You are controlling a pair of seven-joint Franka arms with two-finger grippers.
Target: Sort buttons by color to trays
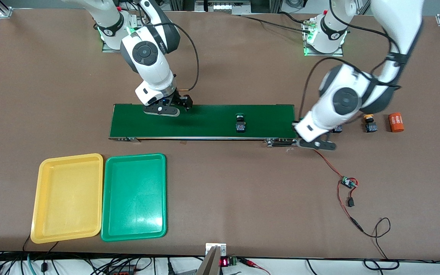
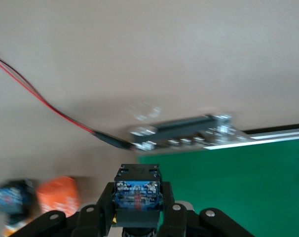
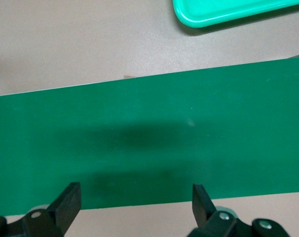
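My left gripper (image 1: 316, 144) is shut on a button with a black-and-blue body (image 2: 138, 193), just off the conveyor belt's end toward the left arm. The button's cap is hidden. A green-capped button (image 1: 240, 123) stands on the belt. A yellow-capped button (image 1: 370, 124) stands on the table beside that belt end. Another button (image 1: 337, 129) is partly hidden by the left arm. My right gripper (image 1: 161, 110) is open and empty (image 3: 134, 197) over the belt's other end. The yellow tray (image 1: 71, 156) and the green tray (image 1: 136, 156) lie side by side, empty, nearer the front camera.
The dark-green conveyor belt (image 1: 204, 120) runs across the table's middle. An orange cylinder (image 1: 396, 122) stands beside the yellow-capped button. A red-and-black wire with a small board (image 1: 348, 182) trails from the belt's end toward the front edge.
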